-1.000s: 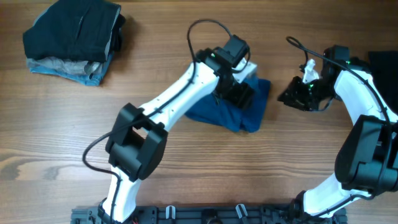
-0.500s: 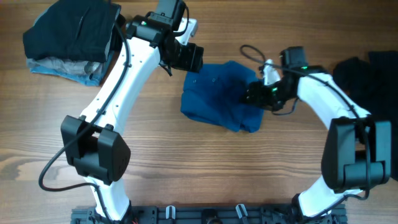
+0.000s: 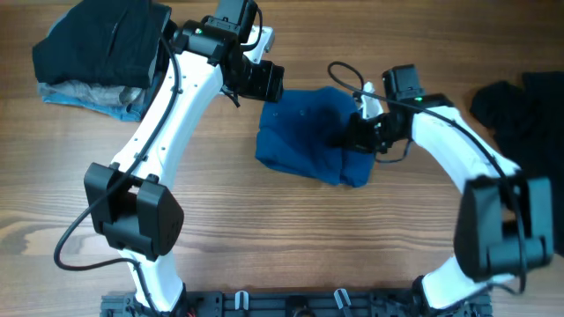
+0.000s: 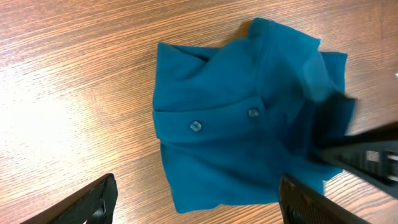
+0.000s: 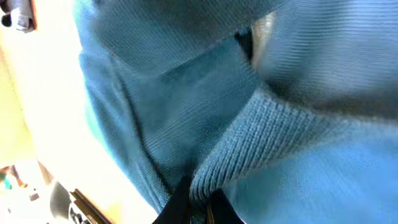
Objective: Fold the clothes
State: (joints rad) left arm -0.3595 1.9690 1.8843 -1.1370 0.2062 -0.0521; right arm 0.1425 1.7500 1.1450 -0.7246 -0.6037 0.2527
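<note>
Two arms reach over the wooden surface (image 3: 264, 238). Between them, a touch towards 1 o'clock from the middle of the overhead view, lies the royal-blue polo shirt (image 3: 304, 141), bunched into a lumpy, roughly square heap rather than spread flat. The left fingers (image 3: 264, 84) hang at the heap's 11 o'clock corner, spread wide and gripping nothing. From that wrist's camera, their two dark tips stand at the lower corners of the view, and the shirt lies out beyond them with its placket and two buttons (image 4: 196, 126) facing up. The right fingers (image 3: 351, 139) come in at the heap's 3 o'clock edge and are pressed together on the cloth. Their own camera is filled with blue knit, and a ribbed edge of the shirt runs down into the dark tips at 6 o'clock, where it is pinched between them. How much cloth is caught I cannot tell, as the view is too close. Well away at 10 o'clock sits a stack of folded garments (image 3: 101, 57), dark on top and pale grey-blue beneath. A black garment (image 3: 520, 106) lies crumpled at the 3 o'clock edge of the surface, apart from the shirt.
</note>
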